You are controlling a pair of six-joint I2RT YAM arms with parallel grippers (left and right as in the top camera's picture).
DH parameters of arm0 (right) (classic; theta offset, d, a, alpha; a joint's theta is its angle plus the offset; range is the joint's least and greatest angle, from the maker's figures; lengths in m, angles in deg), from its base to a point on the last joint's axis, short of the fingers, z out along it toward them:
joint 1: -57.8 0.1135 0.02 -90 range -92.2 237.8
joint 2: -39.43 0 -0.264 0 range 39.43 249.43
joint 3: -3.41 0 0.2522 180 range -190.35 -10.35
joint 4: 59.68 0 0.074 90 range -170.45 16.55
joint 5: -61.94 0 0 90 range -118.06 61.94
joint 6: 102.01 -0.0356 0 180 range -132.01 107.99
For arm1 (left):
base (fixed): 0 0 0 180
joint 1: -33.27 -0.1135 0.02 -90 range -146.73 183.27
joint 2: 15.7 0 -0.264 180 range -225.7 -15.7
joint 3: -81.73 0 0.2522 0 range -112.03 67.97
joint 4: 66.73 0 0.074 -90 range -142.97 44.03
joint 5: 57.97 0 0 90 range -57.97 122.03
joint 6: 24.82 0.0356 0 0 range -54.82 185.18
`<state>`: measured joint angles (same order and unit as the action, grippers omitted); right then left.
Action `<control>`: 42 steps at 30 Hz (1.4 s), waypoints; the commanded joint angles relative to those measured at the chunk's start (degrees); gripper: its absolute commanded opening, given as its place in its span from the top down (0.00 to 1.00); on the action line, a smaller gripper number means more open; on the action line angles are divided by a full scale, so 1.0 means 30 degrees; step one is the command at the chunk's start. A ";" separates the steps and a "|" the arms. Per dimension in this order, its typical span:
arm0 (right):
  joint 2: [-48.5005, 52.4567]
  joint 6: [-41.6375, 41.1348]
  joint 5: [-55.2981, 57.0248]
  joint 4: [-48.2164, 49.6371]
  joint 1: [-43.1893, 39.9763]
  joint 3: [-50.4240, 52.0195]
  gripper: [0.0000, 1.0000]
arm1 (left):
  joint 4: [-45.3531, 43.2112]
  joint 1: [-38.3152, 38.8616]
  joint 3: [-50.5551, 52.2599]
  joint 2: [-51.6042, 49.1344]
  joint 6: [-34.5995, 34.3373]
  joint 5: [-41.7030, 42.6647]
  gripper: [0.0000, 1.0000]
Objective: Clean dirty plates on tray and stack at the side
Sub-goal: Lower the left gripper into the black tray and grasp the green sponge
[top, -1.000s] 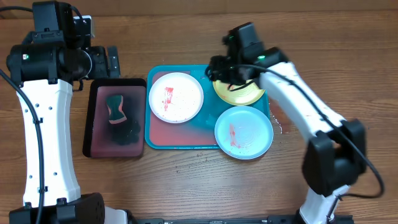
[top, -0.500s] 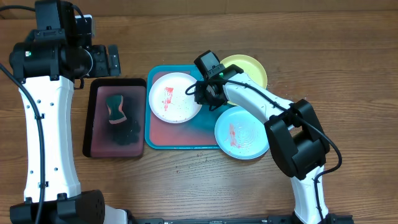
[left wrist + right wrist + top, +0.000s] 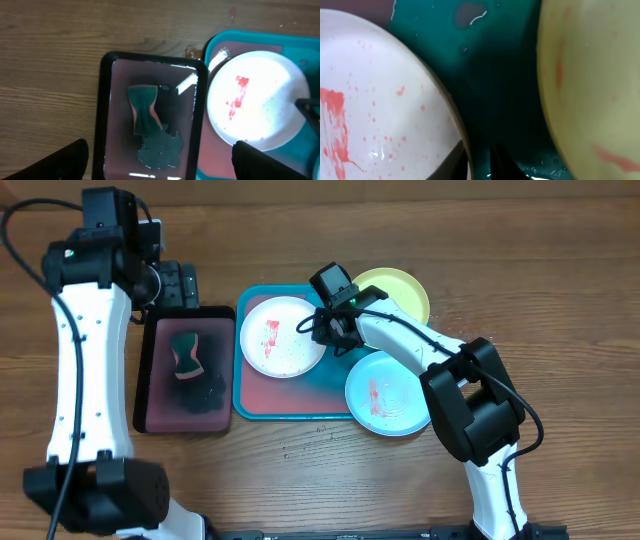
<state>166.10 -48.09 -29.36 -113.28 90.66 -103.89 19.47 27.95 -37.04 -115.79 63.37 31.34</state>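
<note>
The teal tray (image 3: 243, 395) holds the white plate (image 3: 283, 337), smeared red. The light blue plate (image 3: 392, 394), also smeared, lies over the tray's front right corner. The lime-green plate (image 3: 400, 288) lies at the back right corner, partly off the tray. My right gripper (image 3: 326, 330) is at the white plate's right rim. In the right wrist view its fingertips (image 3: 454, 161) straddle that rim, closing on the white plate (image 3: 370, 100), with the green plate (image 3: 590, 75) to the right. My left gripper (image 3: 180, 280) is open and empty above the black tray.
A smaller black tray (image 3: 150, 395) left of the teal tray holds a green sponge (image 3: 185, 352) and a dark wet blot; both show in the left wrist view (image 3: 144, 112). Bare wooden table (image 3: 560, 300) lies around the trays. The right arm crosses above the blue plate.
The right gripper left the green plate and moved left to the white plate's right rim. The green plate now lies farther back. The left arm has shifted slightly right.
</note>
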 commanded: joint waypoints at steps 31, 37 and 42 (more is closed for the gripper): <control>0.0291 0.0029 0.0641 -0.0138 0.0291 -0.0415 0.96 | 0.2412 -0.0882 0.0262 -0.8211 -0.1982 -0.1596 0.55; 0.0291 0.0029 0.0641 -0.0095 0.0291 -0.0415 0.96 | 0.1282 -0.0896 0.0495 -0.8218 -0.1894 -0.1770 0.56; 0.0291 0.0029 0.0743 -0.0095 0.0291 -0.0415 0.96 | 0.0532 -0.0896 0.1552 -0.8218 -0.1829 -0.1785 0.60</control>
<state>166.15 -48.02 -29.28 -113.54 91.23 -104.10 21.83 25.31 -35.05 -140.12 58.98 26.95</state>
